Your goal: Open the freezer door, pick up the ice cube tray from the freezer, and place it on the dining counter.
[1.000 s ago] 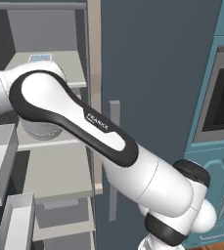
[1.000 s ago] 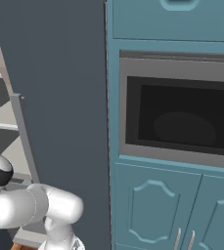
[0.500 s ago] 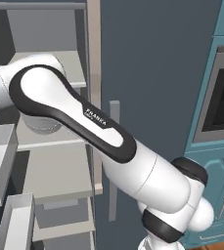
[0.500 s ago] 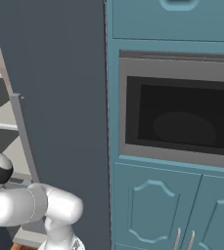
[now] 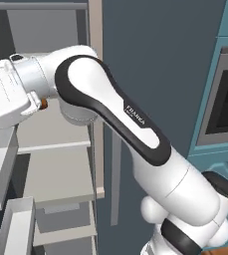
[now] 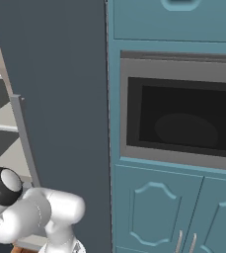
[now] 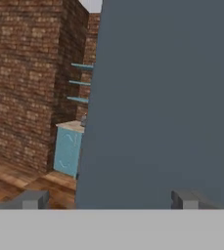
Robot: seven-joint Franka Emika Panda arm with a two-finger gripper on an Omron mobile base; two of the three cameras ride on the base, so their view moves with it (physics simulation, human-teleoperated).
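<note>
Hand view – gripper (image 7: pixel 108 200) spread wide, empty, facing freezer door (image 7: pixel 167 97).

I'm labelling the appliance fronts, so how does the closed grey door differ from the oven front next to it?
The grey door is tall and narrow; the oven front is wider than it is high. The grey door is one plain slate face, while the oven has a black glass window in a lighter grey frame. The grey door carries a vertical bar handle at its left edge; no handle shows on the oven. Both are shut and stand side by side.
</note>
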